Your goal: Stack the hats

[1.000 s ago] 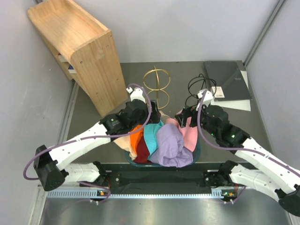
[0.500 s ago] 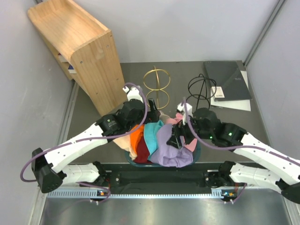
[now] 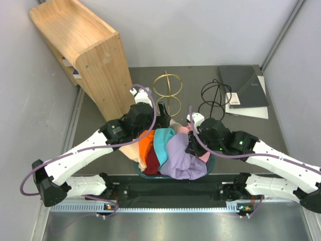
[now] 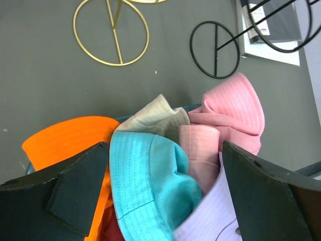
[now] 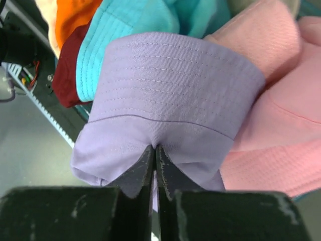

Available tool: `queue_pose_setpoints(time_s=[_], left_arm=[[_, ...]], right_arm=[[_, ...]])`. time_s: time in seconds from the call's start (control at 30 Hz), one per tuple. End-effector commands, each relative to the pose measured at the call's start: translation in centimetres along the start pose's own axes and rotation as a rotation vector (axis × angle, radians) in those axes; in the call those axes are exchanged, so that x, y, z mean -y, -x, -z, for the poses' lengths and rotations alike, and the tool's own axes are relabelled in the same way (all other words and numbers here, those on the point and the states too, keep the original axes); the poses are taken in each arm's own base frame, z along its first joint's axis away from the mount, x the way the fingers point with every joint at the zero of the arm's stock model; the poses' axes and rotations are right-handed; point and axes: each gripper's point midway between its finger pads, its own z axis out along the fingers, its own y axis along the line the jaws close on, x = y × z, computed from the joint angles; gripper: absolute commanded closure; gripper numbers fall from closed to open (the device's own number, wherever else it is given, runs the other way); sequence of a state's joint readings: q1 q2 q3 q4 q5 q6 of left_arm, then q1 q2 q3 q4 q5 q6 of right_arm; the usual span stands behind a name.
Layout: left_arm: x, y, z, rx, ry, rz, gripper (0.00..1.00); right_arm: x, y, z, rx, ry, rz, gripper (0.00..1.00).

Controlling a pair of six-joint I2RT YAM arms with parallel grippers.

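**Top view.** The hats lie heaped in a tub (image 3: 211, 161) at the near middle of the table, between the two arms. The orange hat (image 3: 145, 144) is on the left, with the teal hat (image 3: 161, 143) beside it. The lavender hat (image 3: 181, 158) is draped over the near right, and the maroon hat (image 3: 151, 163) shows underneath at the near edge. Both arms reach in from the near corners, elbows out and wrists bent over the heap. The left gripper (image 3: 163, 111) hangs at the heap's far edge. The right gripper (image 3: 192, 145) is down on the right side of the lavender hat. Past the tub stand a gold frame (image 3: 168, 85) and a black frame (image 3: 215, 93).

**Left wrist.** This gripper's fingers are spread wide with nothing between them. It hangs above the teal hat, with the beige hat (image 4: 158, 118) and pink hat (image 4: 235, 108) just beyond.

**Right wrist.** The jaws are pinched almost together on a fold of the lavender hat, so this gripper has hold of the cloth. The pink hat lies to its right, and the teal, orange and maroon hats to its left.

No stack has been begun, so the step in hand looks like taking the first hat off the heap. The next move calls for a straight lift, so the lavender hat comes free without dragging its neighbours. It then needs to be laid flat on bare table as the base of the stack. The left gripper looks placed to take the teal hat.
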State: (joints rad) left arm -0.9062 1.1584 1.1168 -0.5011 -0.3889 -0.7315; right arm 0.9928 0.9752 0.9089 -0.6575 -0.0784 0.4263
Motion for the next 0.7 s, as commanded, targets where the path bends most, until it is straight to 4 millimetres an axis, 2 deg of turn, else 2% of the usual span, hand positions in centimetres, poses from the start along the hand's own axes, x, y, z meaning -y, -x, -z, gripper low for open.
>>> queue_pose_setpoints(time_s=[0.0, 0.03, 0.1, 0.13, 0.23, 0.3, 0.33, 0.4, 0.5, 0.53, 0.67], left_arm=[[2.4, 3.0, 1.6, 0.055, -0.091, -0.053, 0.01], [3.7, 3.6, 2.1, 0.066, -0.157, -0.086, 0.01], [5.6, 4.8, 3.0, 0.091, -0.248, -0.110, 0.01], [6.9, 5.9, 3.5, 0.126, -0.308, -0.124, 0.01], [10.2, 7.0, 4.9, 0.138, -0.460, -0.137, 0.01], [12.4, 8.0, 5.8, 0.156, -0.555, -0.137, 0.01], [13.0, 7.9, 5.3, 0.144, -0.567, -0.137, 0.01], [14.4, 8.6, 5.5, 0.157, -0.618, -0.132, 0.01], [15.5, 9.2, 4.5, 0.184, -0.637, -0.122, 0.01], [15.6, 8.8, 3.6, 0.173, -0.626, -0.124, 0.01], [16.2, 9.5, 2.3, 0.180, -0.604, -0.128, 0.01]], right_arm=[[-0.6, 5.7, 5.1, 0.227, -0.049, -0.012, 1.00], [-0.1, 7.5, 7.3, 0.298, -0.101, -0.021, 1.00], [0.3, 9.6, 10.5, 0.393, -0.145, -0.035, 1.00], [0.6, 11.2, 13.0, 0.462, -0.184, -0.050, 1.00], [1.2, 13.5, 17.0, 0.587, -0.237, -0.067, 1.00], [1.7, 14.3, 18.4, 0.633, -0.268, -0.069, 1.00], [2.2, 14.8, 19.3, 0.667, -0.305, -0.068, 1.00], [2.9, 15.4, 20.0, 0.695, -0.350, -0.071, 1.00], [4.1, 16.7, 21.4, 0.766, -0.438, -0.064, 1.00], [4.9, 17.1, 22.0, 0.785, -0.497, -0.052, 1.00], [7.1, 18.3, 22.4, 0.816, -0.655, -0.022, 1.00]])
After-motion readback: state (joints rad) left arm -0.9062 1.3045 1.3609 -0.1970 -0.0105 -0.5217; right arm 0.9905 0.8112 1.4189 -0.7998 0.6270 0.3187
